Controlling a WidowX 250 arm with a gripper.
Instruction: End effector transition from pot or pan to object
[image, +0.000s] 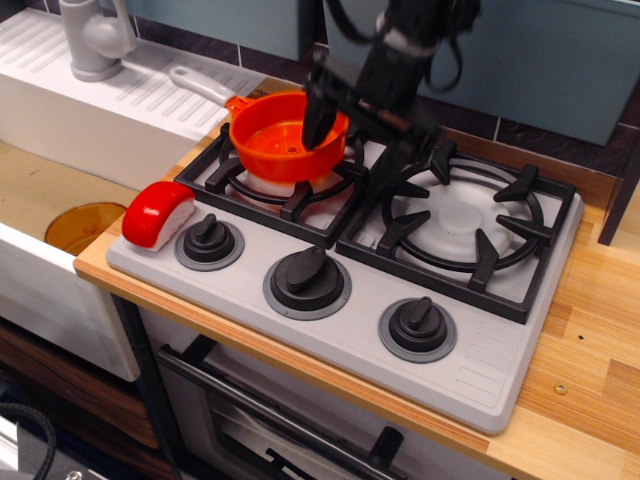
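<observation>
The claw (352, 128), fingers apart and empty, is shown at the pan (283, 135); travel toward the toy (157, 213) is required next.

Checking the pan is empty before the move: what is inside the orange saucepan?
The orange saucepan shows only its bare orange floor. A dark finger of the gripper covers the right inner wall, so that part stays unseen.

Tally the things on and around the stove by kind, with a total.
Knobs: 3
Burner grates: 2
Saucepan: 1
Sushi toy: 1
Amber dish: 1
Faucet: 1
Gripper: 1
Total: 10
</observation>
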